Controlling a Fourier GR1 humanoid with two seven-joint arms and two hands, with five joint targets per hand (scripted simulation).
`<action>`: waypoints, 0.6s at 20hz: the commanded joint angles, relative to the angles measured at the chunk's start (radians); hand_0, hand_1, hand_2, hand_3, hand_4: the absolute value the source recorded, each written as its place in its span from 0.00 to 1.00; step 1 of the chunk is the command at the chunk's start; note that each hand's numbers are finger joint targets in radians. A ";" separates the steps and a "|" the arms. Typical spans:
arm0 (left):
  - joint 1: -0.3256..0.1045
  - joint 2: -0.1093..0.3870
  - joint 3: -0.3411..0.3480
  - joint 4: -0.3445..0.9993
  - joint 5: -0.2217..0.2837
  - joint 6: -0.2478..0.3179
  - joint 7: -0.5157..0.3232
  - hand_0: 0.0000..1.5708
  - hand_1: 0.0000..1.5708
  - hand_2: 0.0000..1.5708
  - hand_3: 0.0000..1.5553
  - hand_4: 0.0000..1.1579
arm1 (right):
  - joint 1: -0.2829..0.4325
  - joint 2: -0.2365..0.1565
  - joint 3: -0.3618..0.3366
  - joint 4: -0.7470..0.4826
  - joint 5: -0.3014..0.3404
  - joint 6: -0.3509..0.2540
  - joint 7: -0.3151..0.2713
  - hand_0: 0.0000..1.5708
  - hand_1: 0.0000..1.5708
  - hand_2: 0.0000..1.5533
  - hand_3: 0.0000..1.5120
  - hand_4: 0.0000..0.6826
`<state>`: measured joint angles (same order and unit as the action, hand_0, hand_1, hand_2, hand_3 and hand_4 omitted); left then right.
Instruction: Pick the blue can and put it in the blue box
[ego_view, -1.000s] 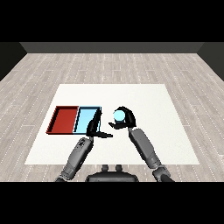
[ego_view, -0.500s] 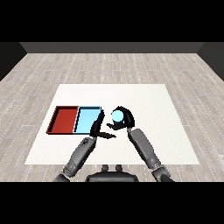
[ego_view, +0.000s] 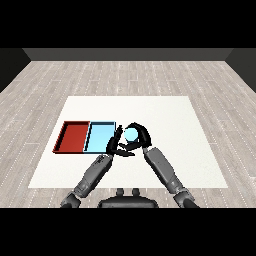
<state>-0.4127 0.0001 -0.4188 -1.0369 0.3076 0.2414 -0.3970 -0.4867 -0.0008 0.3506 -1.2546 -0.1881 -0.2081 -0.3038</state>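
Grey plank flooring runs out to dark walls, and on it stands my white table (ego_view: 150, 115), seen from my head looking down and forward. Only this one view is on offer.

On the table's left part two trays lie side by side, touching along one edge: the red tray (ego_view: 75, 137) on the outside and the blue tray (ego_view: 101, 138) nearer the middle. I see nothing lying in either.

Just right of the blue tray is the can (ego_view: 131, 134), pale blue on top. My right hand (ego_view: 140, 134) curls round it, fingers arching over its far side and thumb coming in below, so the can sits inside my grasp. It is beside the blue tray's right rim, not in it. Whether it rests on the table or is lifted off it, I cannot tell.

My left hand (ego_view: 114, 146) is between the blue tray's near right corner and the can, fingers straight and pointing up and forward, holding nothing. Its fingertips come very close to my right hand; I cannot tell if they touch.

Both grey forearms rise from the lower corners toward the middle.
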 joint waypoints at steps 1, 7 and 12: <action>0.008 0.000 0.036 -0.096 -0.034 -0.017 0.090 0.00 0.00 0.00 0.00 0.00 | 0.009 0.001 -0.030 -0.040 0.034 0.030 0.044 0.89 0.89 0.92 0.92 0.96; -0.014 0.000 -0.057 -0.051 0.011 0.063 0.052 0.00 0.00 0.00 0.00 0.00 | 0.015 0.001 0.077 0.005 -0.011 -0.049 -0.024 0.91 0.91 0.92 0.92 0.92; -0.042 0.000 -0.068 0.026 0.064 0.032 -0.011 0.00 0.00 0.00 0.00 0.00 | -0.070 0.001 0.152 -0.021 -0.038 -0.133 0.057 0.90 0.90 0.93 0.92 0.92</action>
<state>-0.4383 0.0002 -0.4649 -1.0333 0.3320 0.2652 -0.3917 -0.5163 -0.0002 0.4438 -1.2533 -0.2135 -0.2701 -0.2858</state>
